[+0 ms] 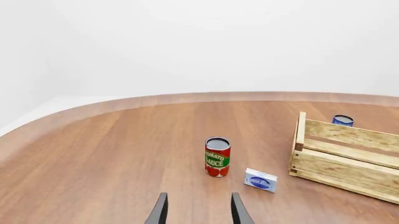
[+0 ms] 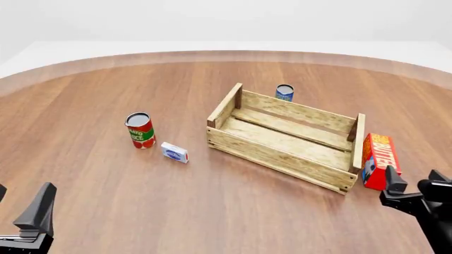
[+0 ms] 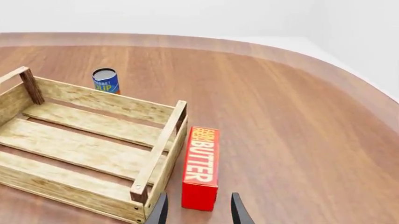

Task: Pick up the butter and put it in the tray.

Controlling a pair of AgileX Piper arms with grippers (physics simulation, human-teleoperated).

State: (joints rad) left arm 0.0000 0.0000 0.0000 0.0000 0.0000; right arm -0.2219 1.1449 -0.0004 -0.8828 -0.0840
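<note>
The butter [image 2: 379, 160] is a red carton with an orange "BUTTER" face, lying on the table right beside the tray's right end board. The tray [image 2: 276, 159] is a big light wooden slatted crate with nothing inside it. My right gripper [image 2: 416, 182] hovers just on the near side of the butter, open, with nothing between its fingers. In the right wrist view the butter [image 3: 201, 167] lies straight ahead of the right gripper [image 3: 198, 212], alongside the tray [image 3: 163, 144]. My left gripper [image 2: 20, 203] is open at the near left, far from both.
A tomato sauce can [image 2: 139, 130] stands left of the tray, with a small white-blue box [image 2: 173, 152] lying near it. A blue can [image 2: 285, 92] stands behind the tray. The left gripper [image 1: 199, 212] points toward the sauce can [image 1: 217, 157] and the box [image 1: 260, 180].
</note>
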